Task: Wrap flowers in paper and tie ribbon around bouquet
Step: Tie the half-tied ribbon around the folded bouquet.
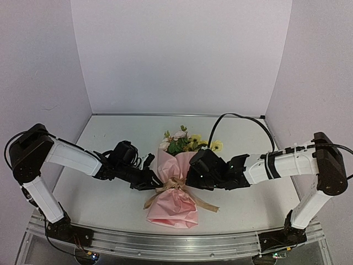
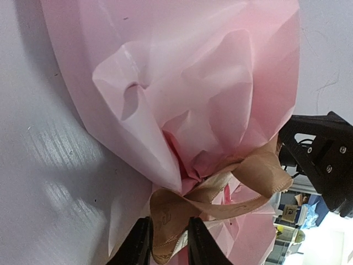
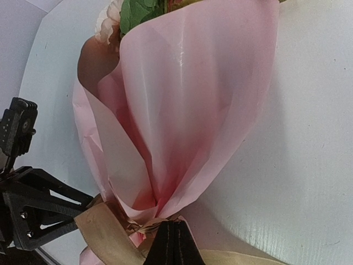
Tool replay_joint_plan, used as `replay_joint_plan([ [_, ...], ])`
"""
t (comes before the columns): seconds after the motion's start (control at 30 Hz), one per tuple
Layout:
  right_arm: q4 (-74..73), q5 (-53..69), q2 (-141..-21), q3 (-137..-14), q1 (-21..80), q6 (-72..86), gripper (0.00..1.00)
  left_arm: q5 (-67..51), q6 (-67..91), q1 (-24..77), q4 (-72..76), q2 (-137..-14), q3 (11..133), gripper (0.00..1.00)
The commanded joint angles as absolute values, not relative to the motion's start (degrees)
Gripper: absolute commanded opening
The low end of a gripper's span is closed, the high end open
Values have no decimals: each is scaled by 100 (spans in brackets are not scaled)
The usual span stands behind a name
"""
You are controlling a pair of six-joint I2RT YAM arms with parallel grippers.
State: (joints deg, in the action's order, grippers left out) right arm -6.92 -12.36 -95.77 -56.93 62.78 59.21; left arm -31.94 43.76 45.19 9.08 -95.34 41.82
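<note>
The bouquet lies on the white table (image 1: 99, 199). Yellow and pinkish flowers (image 1: 182, 141) stick out of the far end of the pink paper (image 1: 175, 208). The tan ribbon (image 1: 174, 184) circles the pinched waist, and one tail trails to the right. My left gripper (image 1: 156, 180) is at the waist's left side; in its wrist view its jaws (image 2: 168, 223) stand on either side of a ribbon loop (image 2: 165, 212) that fills the gap. My right gripper (image 1: 191, 178) is at the waist's right side. Its fingers (image 3: 172, 223) are pressed together with their tip against the ribbon (image 3: 102, 234) at the paper (image 3: 187, 94) neck.
White walls enclose the table on three sides. A black cable (image 1: 242, 118) arcs over the right arm. An aluminium rail (image 1: 165, 243) runs along the near edge. Each wrist view shows the other gripper close by: the right gripper (image 2: 322, 160) and the left gripper (image 3: 27, 210).
</note>
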Motion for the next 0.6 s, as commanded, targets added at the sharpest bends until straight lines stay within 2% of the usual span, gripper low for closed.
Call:
replay_joint_plan([
  [0.0, -598, -1323, -9457, -5629, 6304, 5990, 0, -3192, 4372, 4498, 836, -9241, 4282, 18],
  [0.2, -580, -1563, -9345, -5420, 6329, 6230, 0, -2998, 4230, 4494, 318, -8989, 4476, 2],
  [0.57, -576, -2151, -8974, -4893, 6433, 6776, 0, -2753, 4227, 4362, -145, -8931, 4552, 0],
])
